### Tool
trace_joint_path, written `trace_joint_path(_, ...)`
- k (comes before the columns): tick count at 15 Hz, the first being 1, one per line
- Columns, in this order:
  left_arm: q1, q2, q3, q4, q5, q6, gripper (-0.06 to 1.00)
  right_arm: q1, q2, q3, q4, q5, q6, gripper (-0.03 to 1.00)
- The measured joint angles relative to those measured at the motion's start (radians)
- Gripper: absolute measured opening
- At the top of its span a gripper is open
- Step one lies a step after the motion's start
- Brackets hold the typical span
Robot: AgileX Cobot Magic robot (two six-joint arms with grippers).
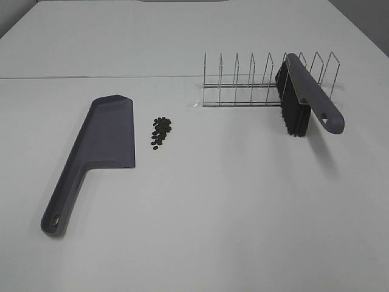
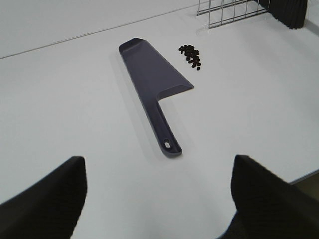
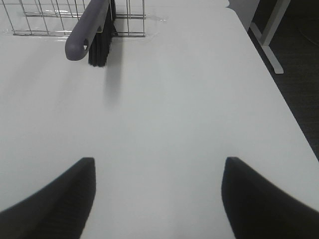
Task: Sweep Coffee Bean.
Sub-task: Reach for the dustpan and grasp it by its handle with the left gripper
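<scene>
Two end effectors, both spread wide and empty: the left end effector (image 2: pixel 157 167) faces the grey dustpan (image 2: pixel 152 84), and the right end effector (image 3: pixel 159 164) faces the brush (image 3: pixel 87 30) propped in a wire rack (image 1: pixel 237 102). The coffee bean (image 1: pixel 161 132) cluster lies on the white tabletop (image 1: pixel 243 213), just beside the dustpan's blade. Fetching the tools looks like the step in hand (my guess). Grip each handle mid-length, lift the brush clear of the wires, and keep the blade edge flat. The high camera shows neither arm. Each wrist view shows only fingertips, and the beans blur together, uncountable.
</scene>
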Motion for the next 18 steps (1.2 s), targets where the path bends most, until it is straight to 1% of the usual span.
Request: trace_joint_path(18,0.000,0.000,0.000,0.000,-0.003,0.000,0.76,0.000,0.000,0.000,0.000,0.000,0.000,0.68)
